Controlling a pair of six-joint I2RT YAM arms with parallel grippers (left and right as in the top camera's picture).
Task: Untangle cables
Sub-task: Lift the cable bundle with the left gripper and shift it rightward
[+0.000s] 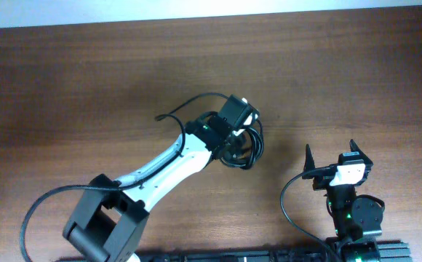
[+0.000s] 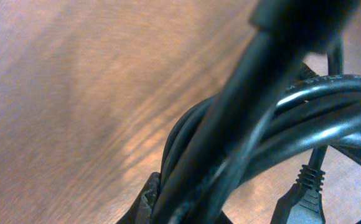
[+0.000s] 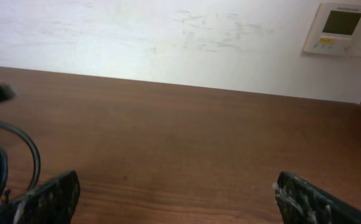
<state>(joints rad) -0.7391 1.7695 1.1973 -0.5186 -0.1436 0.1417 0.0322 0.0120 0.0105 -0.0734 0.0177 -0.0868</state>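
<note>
Here, cables (image 1: 246, 149): thin black cords gathered into one tight coil held above the desk (image 1: 87, 80) by the left claw, near the middle and a little toward the right arm's side.
Coil shape: a compact loop, slightly longer from far to near than across; the strands overlap, so I cannot separate single cords.
Arm cable: the left arm's own cable loops out leftward from the claw and runs back along the arm.
Close view of cables (image 2: 305, 124): several glossy cords curve side by side in the left wrist picture, and one blurred cord crosses them on a diagonal from lower left to upper right.
Plug (image 2: 300, 194): a small moulded connector sits under the curved cords, its strain relief pointing up.
Left claw (image 1: 233, 127): right at the far-left edge of the coil, holding it; cords fill its camera and hide the fingers, but it is clenched on the cords.
Right claw (image 1: 332, 154): released, fingers spread wide with only bare desk between them, well apart from the coil.
Right wrist view: the claw (image 3: 174, 202) faces a pale wall (image 3: 168, 37), and a loop of the cables (image 3: 34, 155) shows at the left edge.
Wall panel (image 3: 339, 28): a small white box with a screen, upper right.
</note>
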